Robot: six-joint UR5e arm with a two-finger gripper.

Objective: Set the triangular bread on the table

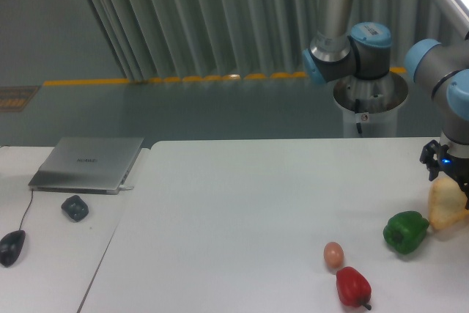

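Note:
The triangular bread (444,209), a pale tan wedge with its point up, rests on the white table (242,210) at the far right edge, just right of the green pepper (405,232). My gripper (449,185) hangs right over the bread's top. Its dark fingers (463,196) are well above the point and look parted, no longer clamping the bread. The frame's right edge cuts off part of the bread and the gripper.
A brown egg (333,254) and a red pepper (352,286) lie at the front right. On the adjoining desk at left are a closed laptop (88,163), a dark small object (74,207) and a mouse (11,246). The arm's base (366,97) stands behind the table.

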